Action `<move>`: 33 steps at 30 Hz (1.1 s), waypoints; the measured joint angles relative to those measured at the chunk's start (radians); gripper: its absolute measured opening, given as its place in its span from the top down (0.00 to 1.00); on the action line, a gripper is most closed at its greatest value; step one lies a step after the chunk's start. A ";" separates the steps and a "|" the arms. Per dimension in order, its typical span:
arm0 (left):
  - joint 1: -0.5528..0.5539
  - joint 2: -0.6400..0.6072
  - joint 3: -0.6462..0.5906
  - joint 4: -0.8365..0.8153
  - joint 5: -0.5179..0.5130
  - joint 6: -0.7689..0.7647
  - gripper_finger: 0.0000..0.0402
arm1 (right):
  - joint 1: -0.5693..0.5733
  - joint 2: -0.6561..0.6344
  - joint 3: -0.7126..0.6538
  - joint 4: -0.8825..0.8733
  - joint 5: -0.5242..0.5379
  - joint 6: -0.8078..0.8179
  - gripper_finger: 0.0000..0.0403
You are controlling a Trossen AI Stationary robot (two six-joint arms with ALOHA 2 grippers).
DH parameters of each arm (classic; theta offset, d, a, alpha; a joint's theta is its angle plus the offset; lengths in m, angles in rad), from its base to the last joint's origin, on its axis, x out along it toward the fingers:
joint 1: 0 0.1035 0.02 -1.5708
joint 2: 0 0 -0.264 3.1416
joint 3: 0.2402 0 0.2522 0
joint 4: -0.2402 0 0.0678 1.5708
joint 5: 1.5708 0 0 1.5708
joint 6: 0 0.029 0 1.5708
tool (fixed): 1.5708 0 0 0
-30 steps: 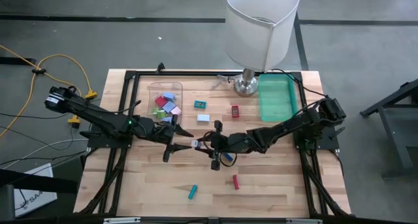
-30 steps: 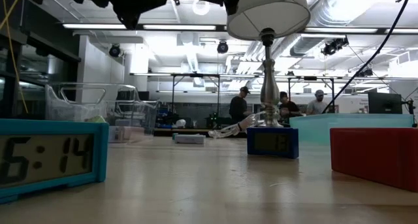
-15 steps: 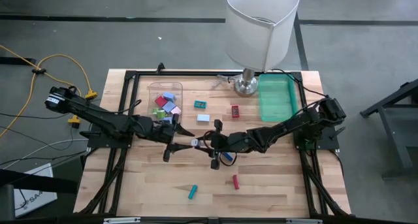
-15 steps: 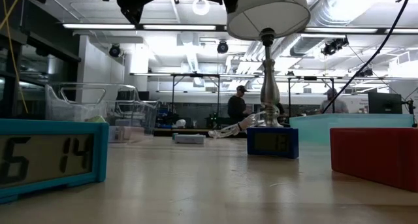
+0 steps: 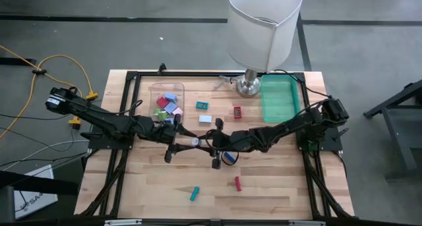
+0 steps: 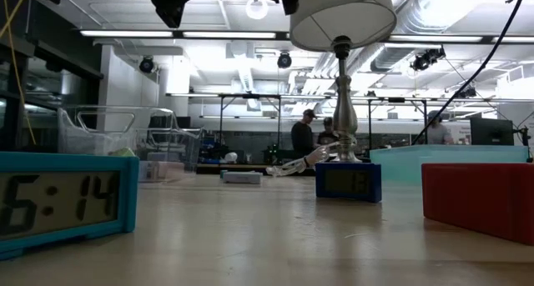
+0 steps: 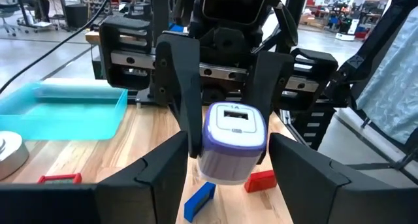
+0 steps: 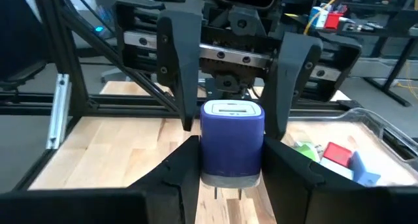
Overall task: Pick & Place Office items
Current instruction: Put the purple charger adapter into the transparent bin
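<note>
A small purple block (image 8: 231, 142) with a white top hangs in mid-air over the table's middle, also seen as a purple block (image 7: 232, 145) from the other side. My right gripper (image 8: 232, 178) is shut on it and reaches in from the table's right. My left gripper (image 7: 228, 175) faces it from the left. It is open, with one finger on either side of the block, and I see no touch. Several small coloured office items lie in a clear bin (image 5: 165, 94). Others lie loose on the table: a teal piece (image 5: 202, 105), a red piece (image 5: 237, 112) and a blue piece (image 5: 228, 159). My right gripper pinches the block's two side faces (image 8: 205, 155) between its two fingers. The fingers lie about level and come from the table's right side. The block sits upright, white top up and two metal prongs (image 8: 227, 192) pointing down, lifted clear of the table.
A big white-shaded lamp (image 5: 264, 28) stands at the far edge beside a green tray (image 5: 279, 99). A red piece (image 5: 238, 183) and a teal piece (image 5: 194, 194) lie near the front. The black frame (image 5: 125, 120) lines the table. People stand in the room behind.
</note>
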 joint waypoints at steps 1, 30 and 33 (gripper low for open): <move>0.000 0.000 0.000 0.000 0.000 0.000 0.48 | -0.002 0.000 0.000 0.006 -0.007 0.000 0.68; 0.000 0.000 0.000 0.047 0.002 0.060 0.48 | -0.010 0.000 0.000 0.035 -0.028 -0.010 0.68; 0.000 0.000 0.000 0.047 0.002 0.062 0.48 | -0.010 0.000 0.000 0.036 -0.028 -0.009 0.68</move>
